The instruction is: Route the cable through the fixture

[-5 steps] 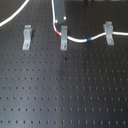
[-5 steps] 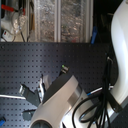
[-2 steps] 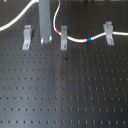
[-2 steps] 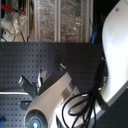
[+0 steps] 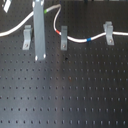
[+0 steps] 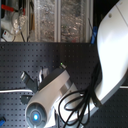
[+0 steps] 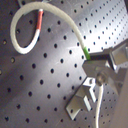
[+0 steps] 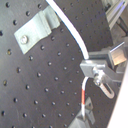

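Three grey clips stand in a row in the first exterior view: left (image 5: 27, 36), middle (image 5: 63, 37), right (image 5: 108, 31). The white cable (image 5: 75, 38) rises from the first exterior view's left and passes behind my grey gripper bar (image 5: 39, 55). It shows its green band (image 5: 47, 9), arches, then drops to the middle clip's top at its red band (image 5: 61, 31). It runs past the blue band (image 5: 89, 38) to the right clip. In both wrist views my gripper (image 7: 95, 65) (image 8: 92, 67) is shut on the cable beside the green band (image 7: 85, 50). The left clip (image 7: 82, 98) is close by.
The black perforated board (image 5: 70, 95) carries everything. In the second exterior view the white arm (image 6: 55, 95) and its black hoses (image 6: 82, 102) hide most of the board. Shelves with clutter (image 6: 45, 20) stand behind the board.
In the first exterior view the gripper bar has moved left, from the middle clip to beside the left clip. It reaches lower in the picture. The cable's arch came with it.
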